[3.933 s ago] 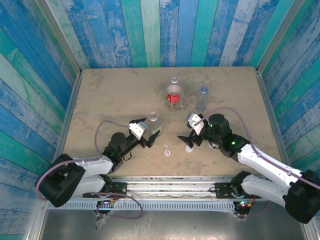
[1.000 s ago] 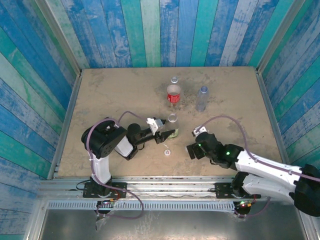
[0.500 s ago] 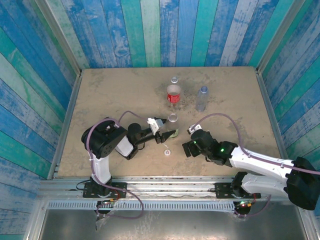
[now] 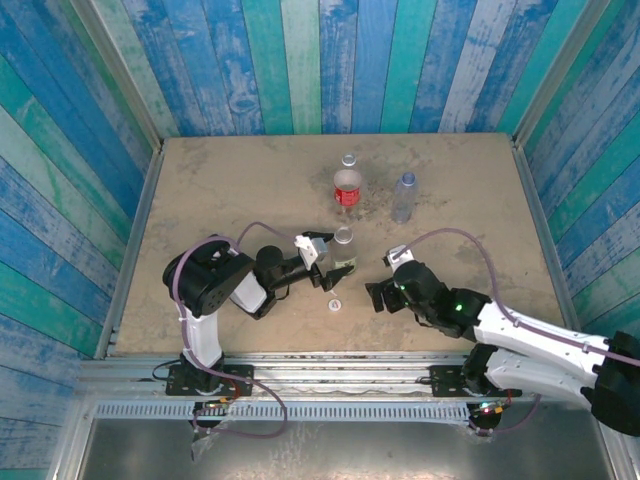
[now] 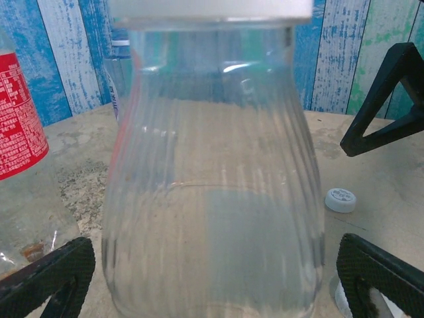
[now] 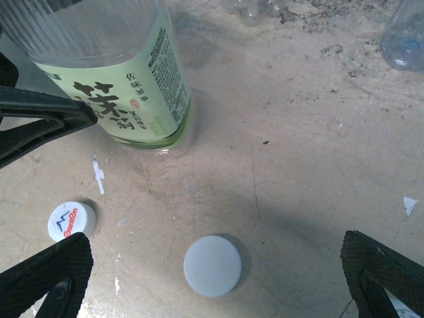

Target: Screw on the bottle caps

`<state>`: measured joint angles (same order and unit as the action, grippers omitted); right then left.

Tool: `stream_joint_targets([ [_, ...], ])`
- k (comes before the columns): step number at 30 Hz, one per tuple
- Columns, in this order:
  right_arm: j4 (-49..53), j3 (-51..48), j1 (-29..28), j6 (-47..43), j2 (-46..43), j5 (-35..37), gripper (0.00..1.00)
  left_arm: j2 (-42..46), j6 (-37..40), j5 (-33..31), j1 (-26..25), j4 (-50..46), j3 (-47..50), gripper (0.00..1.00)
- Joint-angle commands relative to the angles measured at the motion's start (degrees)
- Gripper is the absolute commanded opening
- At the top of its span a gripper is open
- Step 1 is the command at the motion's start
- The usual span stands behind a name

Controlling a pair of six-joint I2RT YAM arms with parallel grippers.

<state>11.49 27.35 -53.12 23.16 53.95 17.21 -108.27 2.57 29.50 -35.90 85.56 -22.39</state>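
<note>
The green-yellow-labelled bottle [image 4: 344, 252] [image 5: 212, 172] [image 6: 126, 79] stands upright mid-table. My left gripper [image 4: 334, 262] [image 5: 212, 281] is open around its middle, one finger [image 5: 50, 278] on each side, just clear of the plastic. My right gripper [image 4: 379, 291] [image 6: 212, 281] hangs open above a plain white bottle cap [image 6: 212, 265] [image 5: 340, 199], which lies flat between its fingers, untouched. A second cap [image 4: 333, 304] [image 6: 71, 220], with a blue and red logo, lies left of it. The red-labelled bottle [image 4: 346, 187] [image 5: 16, 126] and the plain bluish bottle [image 4: 404, 196] [image 6: 404, 36] stand further back.
Blue and green plank walls [image 4: 300, 60] close in the table [image 4: 220, 200] on three sides. The left half of the table is bare sandy surface. One left finger [image 6: 40, 116] reaches into the right wrist view beside the green-yellow bottle. A small white fleck [image 6: 409, 204] lies on the right.
My left gripper has opened and let go of the green-yellow bottle, which stays standing where it was. My right gripper has shifted slightly while staying low over the plain cap.
</note>
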Motion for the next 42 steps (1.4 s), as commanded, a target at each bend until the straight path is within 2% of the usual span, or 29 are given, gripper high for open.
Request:
stream_joint_targets([
  [1,0.11,-1.24,-0.31,1.65,-1.34,1.08,1.0,-1.66,-0.3,0.96,-0.3,0.8,-1.33,0.98],
  [12,-0.78,-1.34,-0.31,2.06,0.13,0.56,1.0,-3.12,-0.74,3.05,-0.28,-0.19,-2.83,0.88],
  [18,-1.18,-1.2,-0.3,2.02,0.88,0.54,1.0,-3.36,-1.21,3.47,-0.27,-0.23,-2.98,0.76],
  [21,-1.29,-1.27,-0.31,2.24,1.2,0.68,1.0,-3.67,-1.9,3.47,-0.31,-0.48,-3.27,0.65],
  [22,-1.29,-1.4,-0.27,2.42,1.14,0.77,1.0,-3.63,-1.94,3.55,-0.29,-0.34,-3.19,0.64],
  [28,-1.54,-3.48,-0.31,5.79,-1.46,3.87,1.0,-2.59,-1.96,3.72,-0.28,-0.57,-2.52,0.64],
  [32,-1.1,-4.06,-0.31,5.42,-2.17,3.35,0.99,-1.91,-1.82,3.73,-0.31,-1.22,-2.18,0.64],
  [36,1.18,-2.75,-0.46,4.13,1.81,2.49,0.9,-1.73,-0.85,3.35,-0.29,-2.38,-2.04,0.65],
  [42,0.53,0.68,-1.66,1.32,11.7,2.17,0.87,-1.57,-0.31,3.28,-0.29,-3.76,-2.51,0.65],
])
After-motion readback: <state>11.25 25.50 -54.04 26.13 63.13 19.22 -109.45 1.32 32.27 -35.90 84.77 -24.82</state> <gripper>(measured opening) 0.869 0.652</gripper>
